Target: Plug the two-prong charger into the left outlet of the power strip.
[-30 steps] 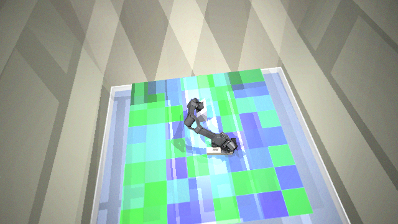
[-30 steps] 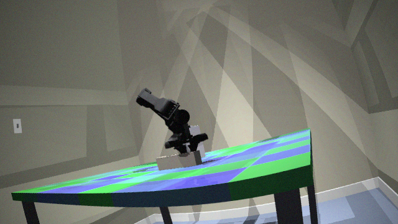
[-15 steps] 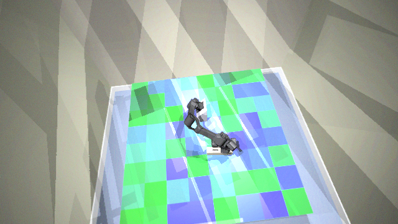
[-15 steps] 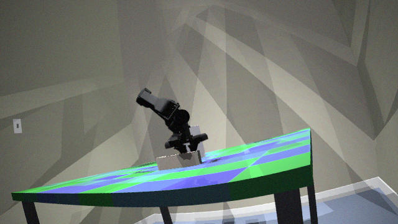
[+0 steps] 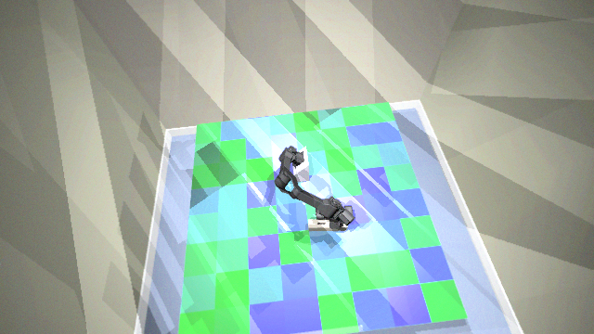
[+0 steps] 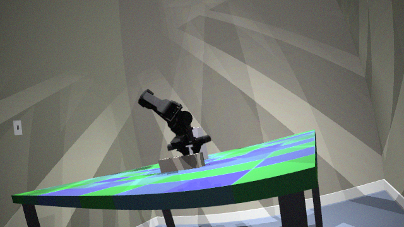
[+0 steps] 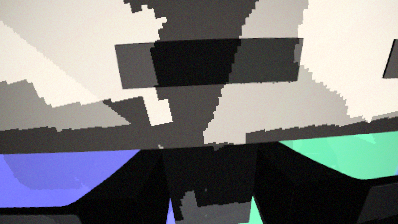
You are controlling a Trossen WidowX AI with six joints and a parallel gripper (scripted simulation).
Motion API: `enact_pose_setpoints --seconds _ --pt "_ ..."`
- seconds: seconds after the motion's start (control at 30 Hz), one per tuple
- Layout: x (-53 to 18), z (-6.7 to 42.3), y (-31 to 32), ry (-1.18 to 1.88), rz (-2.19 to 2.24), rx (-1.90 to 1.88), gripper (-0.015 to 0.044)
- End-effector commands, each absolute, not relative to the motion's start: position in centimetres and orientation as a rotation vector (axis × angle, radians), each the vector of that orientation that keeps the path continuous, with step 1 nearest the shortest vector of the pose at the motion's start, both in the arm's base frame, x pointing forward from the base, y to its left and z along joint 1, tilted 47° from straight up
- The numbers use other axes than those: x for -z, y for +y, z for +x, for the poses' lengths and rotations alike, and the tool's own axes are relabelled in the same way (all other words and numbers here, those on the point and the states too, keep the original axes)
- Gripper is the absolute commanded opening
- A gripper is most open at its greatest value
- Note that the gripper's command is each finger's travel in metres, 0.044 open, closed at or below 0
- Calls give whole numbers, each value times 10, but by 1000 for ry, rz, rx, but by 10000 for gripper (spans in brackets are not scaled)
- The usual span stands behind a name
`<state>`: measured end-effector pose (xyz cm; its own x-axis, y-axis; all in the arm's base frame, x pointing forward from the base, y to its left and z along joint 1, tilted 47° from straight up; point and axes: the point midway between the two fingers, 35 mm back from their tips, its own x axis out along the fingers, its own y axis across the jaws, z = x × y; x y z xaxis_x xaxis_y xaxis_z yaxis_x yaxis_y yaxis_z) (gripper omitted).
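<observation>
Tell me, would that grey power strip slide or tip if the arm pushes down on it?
The power strip looks like a low, long block lying flat on the table, so tipping seems unlikely. A straight downward push from the gripper, shut on the charger, should pin it; a slanted push might slide it.

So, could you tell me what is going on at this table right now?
A single black robot arm on a green-and-blue checkered table is working at a grey power strip. Its hand is shut on the charger and reaches down to the strip's top. The wrist view shows a dark slot in the strip's face straight ahead. Whether the prongs are in cannot be told.
</observation>
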<state>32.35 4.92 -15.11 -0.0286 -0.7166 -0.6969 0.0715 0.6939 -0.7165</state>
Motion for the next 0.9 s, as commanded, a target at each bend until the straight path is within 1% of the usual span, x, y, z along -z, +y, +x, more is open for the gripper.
enact_pose_setpoints --seconds 0.0,0.87 --pt "152 330 47 1455 -542 695 0" --pt "150 329 49 1455 -542 695 0"
